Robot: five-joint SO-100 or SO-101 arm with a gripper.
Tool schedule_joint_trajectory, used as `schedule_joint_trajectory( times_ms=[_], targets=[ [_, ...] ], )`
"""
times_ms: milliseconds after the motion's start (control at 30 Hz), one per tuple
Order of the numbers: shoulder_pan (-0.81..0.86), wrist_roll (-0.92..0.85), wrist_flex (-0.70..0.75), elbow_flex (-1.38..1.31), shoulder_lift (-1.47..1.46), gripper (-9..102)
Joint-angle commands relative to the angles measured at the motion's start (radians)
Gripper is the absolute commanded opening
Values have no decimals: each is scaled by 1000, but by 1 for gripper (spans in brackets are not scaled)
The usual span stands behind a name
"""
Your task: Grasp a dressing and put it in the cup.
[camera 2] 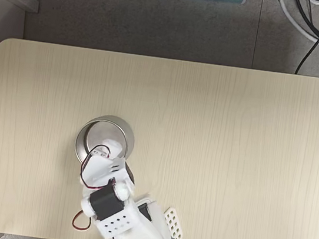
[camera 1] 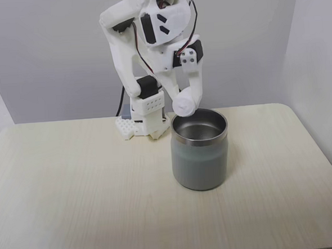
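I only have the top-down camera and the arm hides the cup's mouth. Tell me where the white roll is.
Observer: In the front-facing fixed view the dressing is held in the gripper, right at the cup's far-left rim as that view shows it.
Operator: Say whether it is inside yet.
Observer: Not yet. It sits level with the steel rim, mostly outside and above it.
Operator: Report what is in the cup.
Observer: Nothing that I can see; the shiny inner wall is bare as far down as that view shows.
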Motion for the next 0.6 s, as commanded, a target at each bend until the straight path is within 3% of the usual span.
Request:
schedule_joint_trajectory(
  times_ms=[0, 100, 300, 567],
  targets=[
    [-3, 15, -21, 0, 14, 0],
    [-8, 34, -38, -2, 26, 2],
    [-37, 49, -52, -32, 0, 18],
    [-67, 43, -37, -38, 3, 24]
  ],
)
